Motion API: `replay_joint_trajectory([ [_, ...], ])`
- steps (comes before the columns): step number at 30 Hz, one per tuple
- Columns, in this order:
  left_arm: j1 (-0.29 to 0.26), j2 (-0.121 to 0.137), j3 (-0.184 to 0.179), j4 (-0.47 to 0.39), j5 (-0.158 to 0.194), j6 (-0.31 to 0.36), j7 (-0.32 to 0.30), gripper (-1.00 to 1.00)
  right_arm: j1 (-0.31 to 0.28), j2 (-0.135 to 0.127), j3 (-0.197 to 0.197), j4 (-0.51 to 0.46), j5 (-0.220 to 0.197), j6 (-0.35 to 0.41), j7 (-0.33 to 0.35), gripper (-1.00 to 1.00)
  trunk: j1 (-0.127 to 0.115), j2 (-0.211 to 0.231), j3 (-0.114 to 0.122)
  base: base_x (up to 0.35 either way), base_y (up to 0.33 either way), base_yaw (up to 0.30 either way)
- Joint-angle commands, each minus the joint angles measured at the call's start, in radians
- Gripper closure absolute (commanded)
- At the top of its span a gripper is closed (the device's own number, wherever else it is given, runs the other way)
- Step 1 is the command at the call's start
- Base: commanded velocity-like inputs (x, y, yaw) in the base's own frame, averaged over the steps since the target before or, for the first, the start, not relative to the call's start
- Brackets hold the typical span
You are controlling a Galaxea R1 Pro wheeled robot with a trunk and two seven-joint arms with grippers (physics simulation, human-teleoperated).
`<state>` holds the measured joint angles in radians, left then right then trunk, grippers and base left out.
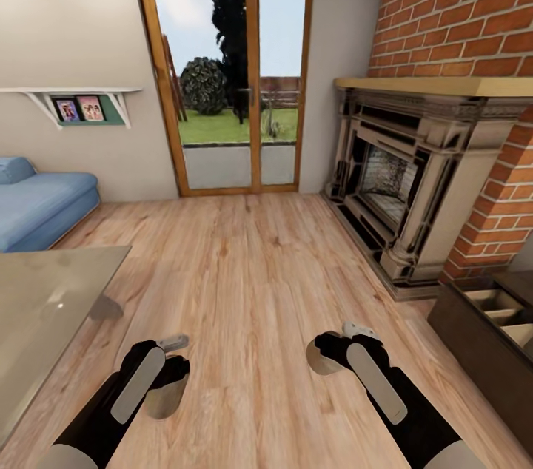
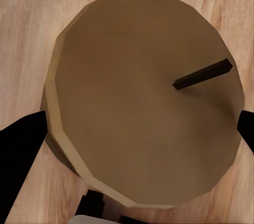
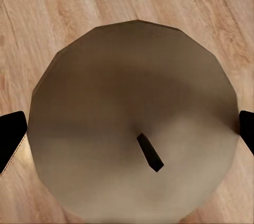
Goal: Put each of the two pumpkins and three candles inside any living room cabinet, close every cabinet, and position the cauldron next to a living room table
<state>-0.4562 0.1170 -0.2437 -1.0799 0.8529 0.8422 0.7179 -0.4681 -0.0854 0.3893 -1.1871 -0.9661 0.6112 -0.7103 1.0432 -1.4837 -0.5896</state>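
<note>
A bare wooden floor (image 1: pixel 252 284) stretches ahead to a glass patio door (image 1: pixel 226 77) on the far wall, with a blue sofa (image 1: pixel 37 206) far left, a stone fireplace (image 1: pixel 403 173) in the brick wall on the right, and the glass-topped table (image 1: pixel 52 306) near left. The left gripper (image 1: pixel 172 369) pinches a candle (image 2: pixel 145 102), a stubby tan cylinder with a dark wick, between its black fingers (image 2: pixel 21 152). The right gripper (image 1: pixel 326 352) clamps another candle (image 3: pixel 135 123) the same way, both above the floor. Near right, the dark-brown cabinet (image 1: pixel 474 339) has a drawer pulled out, its pale compartments (image 1: pixel 503 310) showing nothing inside.
</note>
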Motion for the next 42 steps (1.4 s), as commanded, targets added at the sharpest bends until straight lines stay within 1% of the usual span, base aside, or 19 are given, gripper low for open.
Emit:
replay_joint_trajectory([
  [1,-0.001,0.001,-0.003,-0.001,0.009,0.000,0.011,1.00,-0.001,-0.001,0.002,-0.002,-0.006,0.001,-0.009,1.00,0.001,-0.001,-0.001,0.308,0.088,-0.079],
  [7,-0.001,0.001,-0.003,-0.002,0.009,0.000,0.011,1.00,-0.001,-0.001,0.002,-0.001,-0.006,0.000,-0.009,1.00,0.001,-0.001,-0.001,0.308,0.088,-0.199],
  [29,-0.001,0.001,-0.002,-0.002,0.011,0.000,0.011,1.00,-0.001,0.000,0.000,0.005,-0.006,-0.001,-0.009,1.00,0.001,-0.001,-0.001,0.306,0.083,-0.277],
  [42,-0.001,0.001,-0.002,-0.001,0.011,0.000,0.011,1.00,-0.001,0.000,0.000,0.006,-0.007,-0.001,-0.009,1.00,0.001,-0.001,-0.001,0.198,0.005,-0.279],
])
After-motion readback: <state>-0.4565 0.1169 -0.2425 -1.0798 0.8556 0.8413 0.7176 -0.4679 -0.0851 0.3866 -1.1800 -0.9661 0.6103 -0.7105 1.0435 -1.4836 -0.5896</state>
